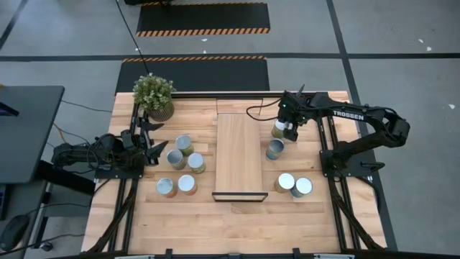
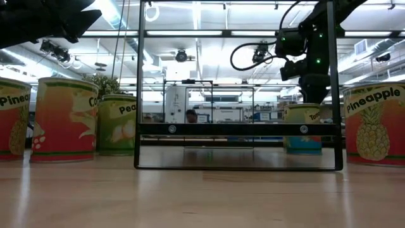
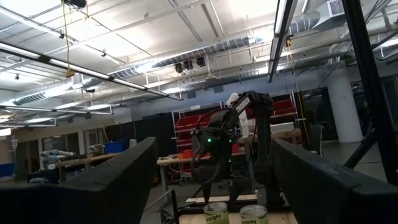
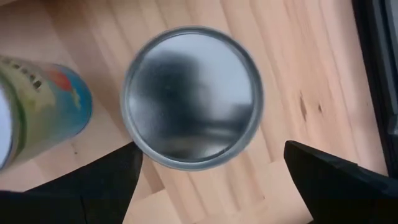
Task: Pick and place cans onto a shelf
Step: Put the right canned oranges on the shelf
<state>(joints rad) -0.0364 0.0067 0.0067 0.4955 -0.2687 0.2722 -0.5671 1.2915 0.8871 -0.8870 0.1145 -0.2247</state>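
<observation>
Fingers of the right gripper (image 4: 208, 180) stand spread apart, one dark tip on each side of a small round tin with a shiny silver top (image 4: 193, 96), and the wrist view looks straight down on that lid with nothing clamped. In the high view this right gripper (image 1: 287, 128) hangs over the far right part of the pale wooden worktop (image 1: 237, 223), above the can nearest the back edge, with a second grey-topped tin (image 1: 274, 150) just beside it toward the front. Two more silver-topped cans (image 1: 294, 185) sit close together near the right front. The shelf, a long rectangular light-wood board with thin dark metal ends (image 1: 238, 153), lies along the middle of the worktop with its top bare. Left of it, five small tins (image 1: 183, 164) with grey, yellowish and orange sides stand in a loose cluster. The left gripper (image 1: 151, 142) waits at the left edge, its dark fingers (image 3: 106, 183) apart and holding nothing, near a potted green plant in a woven pot (image 1: 154, 95). From table height, labels reading Pineapple show on cans at both sides of the shelf's dark frame.
</observation>
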